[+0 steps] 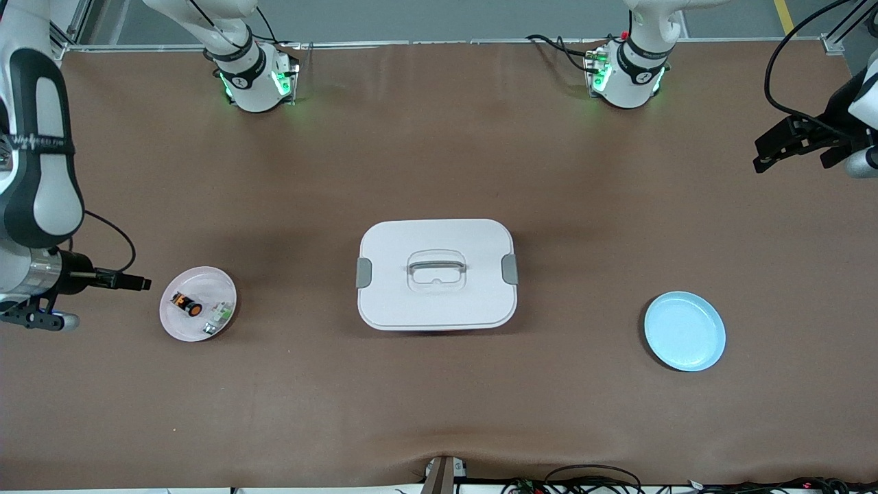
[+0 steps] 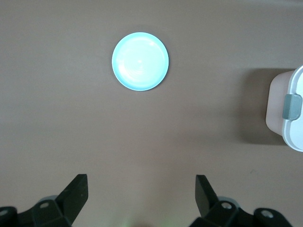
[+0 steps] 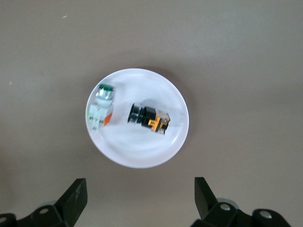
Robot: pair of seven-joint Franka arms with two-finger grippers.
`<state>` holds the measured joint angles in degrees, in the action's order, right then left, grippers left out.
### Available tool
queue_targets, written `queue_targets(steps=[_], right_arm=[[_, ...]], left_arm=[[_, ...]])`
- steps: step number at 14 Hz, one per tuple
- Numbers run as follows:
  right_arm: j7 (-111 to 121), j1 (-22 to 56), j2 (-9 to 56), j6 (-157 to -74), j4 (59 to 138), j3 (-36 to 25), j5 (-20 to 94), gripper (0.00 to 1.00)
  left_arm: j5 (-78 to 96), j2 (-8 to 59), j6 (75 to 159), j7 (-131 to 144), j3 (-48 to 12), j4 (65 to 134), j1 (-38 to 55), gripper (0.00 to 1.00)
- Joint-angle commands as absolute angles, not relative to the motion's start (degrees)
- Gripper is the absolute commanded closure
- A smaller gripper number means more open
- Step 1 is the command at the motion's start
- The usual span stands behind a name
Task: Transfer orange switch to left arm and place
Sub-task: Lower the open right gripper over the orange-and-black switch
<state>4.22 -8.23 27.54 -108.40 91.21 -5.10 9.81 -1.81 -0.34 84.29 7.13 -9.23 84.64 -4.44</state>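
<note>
front view: high, looks down across the whole table (image 1: 439, 412) toward the arm bases at frame top.
left wrist view: looks straight down; shares the blue plate (image 2: 140, 61) and box (image 2: 289, 109).
right wrist view: looks straight down; shares the pink plate (image 3: 137, 156).

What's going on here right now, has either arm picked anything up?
Nothing is held. The orange switch lies on the pink plate beside a green-and-white component, toward the right arm's end. The right gripper is above that plate, fingers open. The left gripper hangs open over bare table near the blue plate. The box sits between the plates.
</note>
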Motion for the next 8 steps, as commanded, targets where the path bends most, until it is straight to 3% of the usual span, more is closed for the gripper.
queue_targets(steps=[1, 8], right_arm=[[1.4, -9.3, 29.4, -112.7, 92.8, -4.5, 12.6, 0.00], [-6.1, -9.2, 30.1, -120.3, 98.3, -4.5, 19.1, 0.00]], left_arm=[[-1.5, -0.4, 84.3, 7.2, -9.4, 84.3, -4.8, 0.00], [-1.5, -0.4, 84.3, 6.9, -9.2, 84.3, -5.1, 0.00]])
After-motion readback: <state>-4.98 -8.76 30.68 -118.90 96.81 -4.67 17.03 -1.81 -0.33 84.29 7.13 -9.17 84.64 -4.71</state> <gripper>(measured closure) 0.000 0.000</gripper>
